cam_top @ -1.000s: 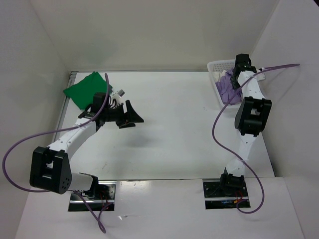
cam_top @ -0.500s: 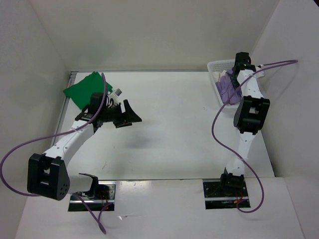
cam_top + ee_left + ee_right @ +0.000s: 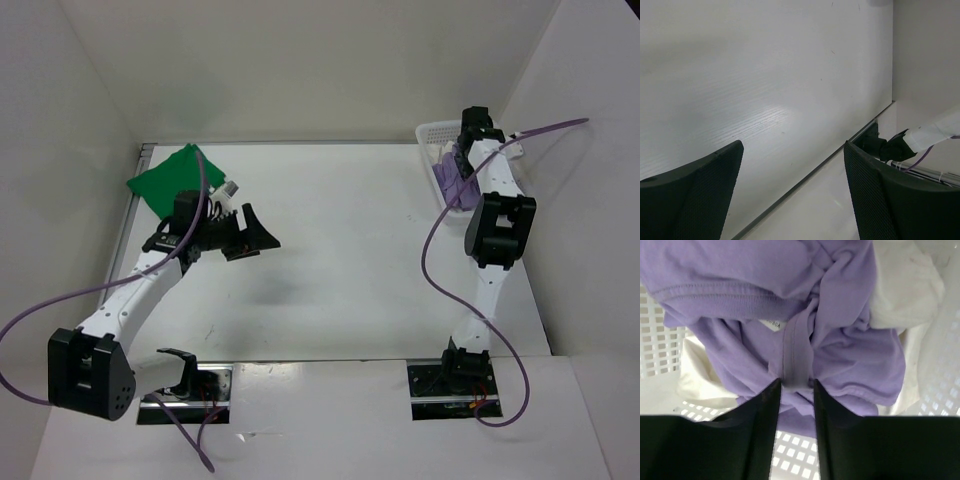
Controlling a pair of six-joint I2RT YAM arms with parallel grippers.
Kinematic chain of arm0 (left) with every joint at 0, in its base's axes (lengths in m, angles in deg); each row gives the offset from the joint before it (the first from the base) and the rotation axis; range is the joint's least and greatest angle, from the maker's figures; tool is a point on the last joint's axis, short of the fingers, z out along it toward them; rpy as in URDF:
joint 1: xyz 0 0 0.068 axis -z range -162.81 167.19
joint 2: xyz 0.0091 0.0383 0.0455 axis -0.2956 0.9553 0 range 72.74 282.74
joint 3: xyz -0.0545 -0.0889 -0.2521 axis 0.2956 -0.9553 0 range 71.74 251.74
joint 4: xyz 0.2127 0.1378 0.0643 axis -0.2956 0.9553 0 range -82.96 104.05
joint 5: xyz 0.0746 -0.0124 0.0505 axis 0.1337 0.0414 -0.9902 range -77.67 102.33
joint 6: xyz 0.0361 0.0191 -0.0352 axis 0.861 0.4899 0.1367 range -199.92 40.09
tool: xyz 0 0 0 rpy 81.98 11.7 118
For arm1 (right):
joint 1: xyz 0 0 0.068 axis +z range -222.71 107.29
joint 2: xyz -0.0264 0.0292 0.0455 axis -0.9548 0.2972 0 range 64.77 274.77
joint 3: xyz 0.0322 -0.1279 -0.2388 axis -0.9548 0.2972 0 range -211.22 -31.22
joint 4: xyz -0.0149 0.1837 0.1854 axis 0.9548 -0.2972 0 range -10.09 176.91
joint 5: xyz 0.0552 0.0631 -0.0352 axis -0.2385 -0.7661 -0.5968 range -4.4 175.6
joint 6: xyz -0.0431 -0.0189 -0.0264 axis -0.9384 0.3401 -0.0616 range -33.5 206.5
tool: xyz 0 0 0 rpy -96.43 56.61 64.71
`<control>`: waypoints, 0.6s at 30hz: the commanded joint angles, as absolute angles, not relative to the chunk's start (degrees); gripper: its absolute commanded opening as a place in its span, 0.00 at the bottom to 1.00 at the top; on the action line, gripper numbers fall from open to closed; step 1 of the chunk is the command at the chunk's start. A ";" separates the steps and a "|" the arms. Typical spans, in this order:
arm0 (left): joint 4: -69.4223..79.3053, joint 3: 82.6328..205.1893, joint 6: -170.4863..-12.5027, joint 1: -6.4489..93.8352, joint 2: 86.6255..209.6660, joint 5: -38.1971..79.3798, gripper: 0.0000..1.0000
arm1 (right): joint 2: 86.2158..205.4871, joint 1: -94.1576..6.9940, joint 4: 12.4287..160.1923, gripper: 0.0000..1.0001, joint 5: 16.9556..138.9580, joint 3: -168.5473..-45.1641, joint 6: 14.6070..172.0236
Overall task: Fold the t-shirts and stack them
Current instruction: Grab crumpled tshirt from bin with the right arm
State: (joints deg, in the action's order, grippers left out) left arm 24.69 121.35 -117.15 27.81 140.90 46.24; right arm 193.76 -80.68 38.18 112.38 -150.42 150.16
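The right tool [image 3: 797,385] is lowered into the white basket [image 3: 660,355] at the far right corner of the tabletop [image 3: 350,230]. Its jaws are closing around a raised ridge of the purple t-shirt [image 3: 740,270], just below the collar label. The grip is judged to be taken there so that the shirt can be drawn out clear of the white garment [image 3: 905,285] bunched beside and beneath it. The left tool [image 3: 792,150] is held above bare tabletop with its jaws spread wide and nothing between them, presumably kept ready to take a corner of the shirt. A green t-shirt [image 3: 165,178], seemingly folded, is laid at the far left corner, where the stack is probably meant to be built.
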 commanded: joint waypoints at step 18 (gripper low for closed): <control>25.50 127.02 -116.82 27.56 141.99 46.88 0.91 | 167.98 -81.67 54.36 0.00 104.77 -139.25 142.67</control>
